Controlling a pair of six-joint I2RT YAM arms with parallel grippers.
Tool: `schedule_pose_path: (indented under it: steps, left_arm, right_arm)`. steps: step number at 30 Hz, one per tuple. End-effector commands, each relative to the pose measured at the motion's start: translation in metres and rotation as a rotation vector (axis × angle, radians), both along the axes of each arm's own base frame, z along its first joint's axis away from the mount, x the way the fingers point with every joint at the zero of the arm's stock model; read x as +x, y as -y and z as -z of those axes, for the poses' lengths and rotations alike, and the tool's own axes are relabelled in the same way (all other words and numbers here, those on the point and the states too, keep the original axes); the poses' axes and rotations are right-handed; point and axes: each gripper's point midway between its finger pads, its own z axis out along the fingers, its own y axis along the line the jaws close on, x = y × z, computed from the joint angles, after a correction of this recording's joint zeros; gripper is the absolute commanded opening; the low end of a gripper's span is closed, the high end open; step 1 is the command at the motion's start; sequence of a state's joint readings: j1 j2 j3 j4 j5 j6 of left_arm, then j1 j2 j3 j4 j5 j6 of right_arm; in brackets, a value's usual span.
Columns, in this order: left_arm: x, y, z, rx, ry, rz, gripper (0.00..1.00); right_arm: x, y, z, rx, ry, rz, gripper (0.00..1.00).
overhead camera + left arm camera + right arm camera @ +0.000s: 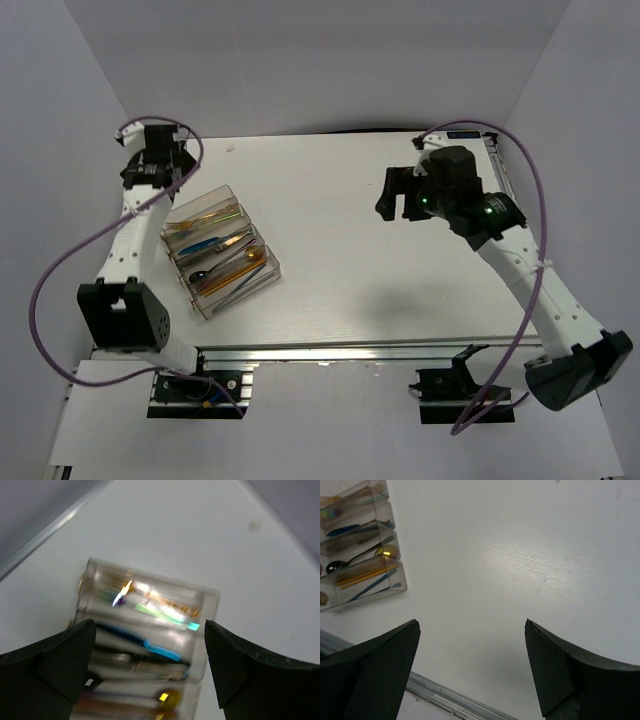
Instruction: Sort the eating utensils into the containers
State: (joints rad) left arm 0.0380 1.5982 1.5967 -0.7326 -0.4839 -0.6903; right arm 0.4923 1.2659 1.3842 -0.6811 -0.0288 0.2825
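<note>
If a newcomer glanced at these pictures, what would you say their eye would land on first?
Most likely the clear organiser tray on the left of the table, with bright gold, blue and iridescent utensils lying along its narrow compartments. Next, the two black grippers, both open and empty: the left gripper hangs by the tray's far end, the right gripper over bare white surface to the right.

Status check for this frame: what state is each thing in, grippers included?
organiser tray: flat on the table, loaded.
eating utensils: all visible ones lying inside the tray's compartments.
left gripper: open, empty, above the tray.
right gripper: open, empty, over bare table.
</note>
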Motion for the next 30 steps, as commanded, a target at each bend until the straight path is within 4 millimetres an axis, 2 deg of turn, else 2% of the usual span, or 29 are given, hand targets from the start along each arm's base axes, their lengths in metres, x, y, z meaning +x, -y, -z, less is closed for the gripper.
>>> schedule_pose_path:
  steps: [1, 2, 3, 4, 5, 6, 7, 8, 9, 10, 11, 12, 14, 15, 16, 17, 18, 19, 21, 22, 24, 27, 30]
  left_arm:
    - [-0.085, 0.01, 0.007, 0.167, -0.169, 0.151, 0.98]
    - [-0.099, 0.012, 0.009, 0.16, -0.152, 0.16, 0.98]
    - [-0.124, 0.012, -0.009, 0.162, -0.072, 0.149, 0.98]
    - [-0.14, 0.011, -0.006, 0.158, -0.056, 0.14, 0.98]
    - [-0.16, 0.01, 0.017, 0.153, -0.088, 0.127, 0.98]
    - [-0.182, 0.009, 0.006, 0.158, -0.015, 0.113, 0.98]
    - [-0.199, 0.008, 0.022, 0.155, -0.045, 0.099, 0.98]
    - [-0.209, 0.009, 0.021, 0.161, -0.031, 0.102, 0.98]
    - [-0.221, 0.012, 0.011, 0.163, 0.02, 0.118, 0.98]
    - [-0.233, 0.013, 0.011, 0.177, -0.001, 0.143, 0.98]
    - [-0.24, 0.013, -0.008, 0.187, 0.041, 0.153, 0.98]
    - [-0.248, 0.013, -0.02, 0.198, 0.058, 0.162, 0.98]
    - [-0.272, 0.008, -0.044, 0.242, 0.076, 0.175, 0.98]
    - [-0.285, 0.004, -0.081, 0.259, 0.16, 0.161, 0.98]
    - [-0.297, 0.002, -0.093, 0.281, 0.164, 0.171, 0.98]
    - [-0.307, 0.0, -0.109, 0.312, 0.182, 0.181, 0.98]
    - [-0.325, -0.005, -0.139, 0.329, 0.258, 0.16, 0.98]
    - [-0.339, -0.008, -0.144, 0.364, 0.242, 0.17, 0.98]
    - [-0.364, -0.015, -0.162, 0.396, 0.287, 0.152, 0.98]
    - [-0.376, -0.019, -0.161, 0.425, 0.265, 0.15, 0.98]
    - [-0.4, -0.023, -0.172, 0.419, 0.329, 0.117, 0.98]
    - [-0.415, -0.02, -0.177, 0.409, 0.387, 0.138, 0.98]
    - [-0.413, -0.017, -0.174, 0.394, 0.393, 0.149, 0.98]
  right_arm:
    - [-0.002, 0.045, -0.026, -0.083, 0.129, 0.172, 0.89]
    - [-0.004, 0.056, -0.016, -0.123, 0.122, 0.215, 0.89]
    - [-0.011, 0.065, -0.02, -0.124, 0.142, 0.238, 0.89]
    - [-0.017, 0.074, -0.017, -0.145, 0.141, 0.259, 0.89]
    - [-0.024, 0.077, -0.013, -0.148, 0.142, 0.257, 0.89]
    - [-0.036, 0.085, -0.008, -0.149, 0.15, 0.256, 0.89]
    - [-0.043, 0.087, -0.006, -0.144, 0.148, 0.248, 0.89]
    - [-0.049, 0.088, -0.005, -0.136, 0.148, 0.238, 0.89]
    - [-0.059, 0.092, -0.008, -0.12, 0.161, 0.236, 0.89]
    - [-0.065, 0.092, -0.012, -0.107, 0.165, 0.225, 0.89]
    - [-0.072, 0.095, -0.011, -0.115, 0.154, 0.221, 0.89]
    - [-0.079, 0.1, -0.023, -0.101, 0.182, 0.225, 0.89]
    - [-0.089, 0.112, -0.028, -0.135, 0.182, 0.243, 0.89]
    - [-0.094, 0.117, -0.035, -0.135, 0.198, 0.248, 0.89]
    - [-0.098, 0.121, -0.047, -0.13, 0.224, 0.255, 0.89]
    - [-0.105, 0.125, -0.047, -0.145, 0.214, 0.249, 0.89]
    - [-0.111, 0.128, -0.054, -0.138, 0.226, 0.25, 0.89]
    - [-0.116, 0.131, -0.066, -0.122, 0.248, 0.254, 0.89]
    - [-0.129, 0.138, -0.072, -0.12, 0.243, 0.258, 0.89]
    - [-0.135, 0.141, -0.083, -0.104, 0.261, 0.26, 0.89]
    - [-0.147, 0.146, -0.088, -0.094, 0.272, 0.257, 0.89]
    - [-0.159, 0.154, -0.1, -0.07, 0.314, 0.263, 0.89]
    - [-0.165, 0.156, -0.107, -0.045, 0.331, 0.274, 0.89]
